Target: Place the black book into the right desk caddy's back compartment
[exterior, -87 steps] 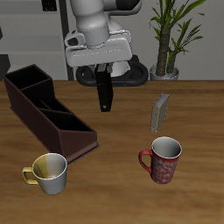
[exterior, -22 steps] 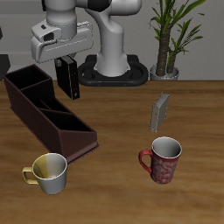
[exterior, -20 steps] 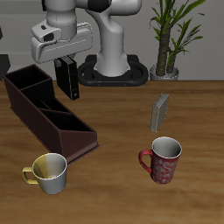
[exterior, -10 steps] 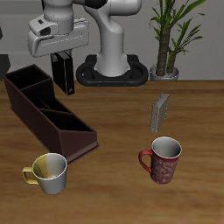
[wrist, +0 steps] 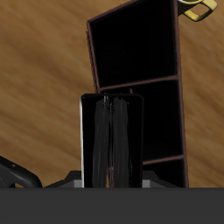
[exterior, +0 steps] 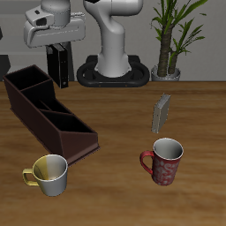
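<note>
Wooden table (exterior: 115,124) below, gripper (exterior: 59,46) clenched on black book (exterior: 60,65) (upright) above right desk caddy (exterior: 48,116).

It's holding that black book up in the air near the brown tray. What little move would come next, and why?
Probably a short shift toward the back end of the right desk caddy, then a lowering. The gripper holds the black book upright, hanging clear above the tray near its rear. In the wrist view the book sits over the compartments but is not yet inside any.
</note>
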Robot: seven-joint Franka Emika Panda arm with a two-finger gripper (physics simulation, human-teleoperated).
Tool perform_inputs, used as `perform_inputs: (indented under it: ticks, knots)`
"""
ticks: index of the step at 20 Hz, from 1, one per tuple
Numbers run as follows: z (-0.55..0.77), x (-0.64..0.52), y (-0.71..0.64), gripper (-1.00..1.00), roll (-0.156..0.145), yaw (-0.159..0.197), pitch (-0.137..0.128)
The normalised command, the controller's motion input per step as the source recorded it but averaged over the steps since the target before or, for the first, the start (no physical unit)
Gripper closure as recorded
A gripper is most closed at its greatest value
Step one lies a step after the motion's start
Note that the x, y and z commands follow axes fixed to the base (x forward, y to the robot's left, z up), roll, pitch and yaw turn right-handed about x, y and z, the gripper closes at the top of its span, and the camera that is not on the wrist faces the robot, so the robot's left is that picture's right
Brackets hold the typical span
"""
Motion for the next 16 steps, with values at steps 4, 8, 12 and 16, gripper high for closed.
perform_inputs:
  ticks: [4, 8, 12, 16]
  knots:
    - [0.15, -0.21, -0.3, 1.0, -0.06, 0.011, -0.036]
    - [0.06, -0.06, -0.24, 1.0, -0.04, 0.01, -0.018]
    - [0.07, -0.02, -0.18, 1.0, -0.014, 0.076, -0.026]
    - [0.02, 0.05, -0.04, 1.0, 0.01, 0.073, -0.003]
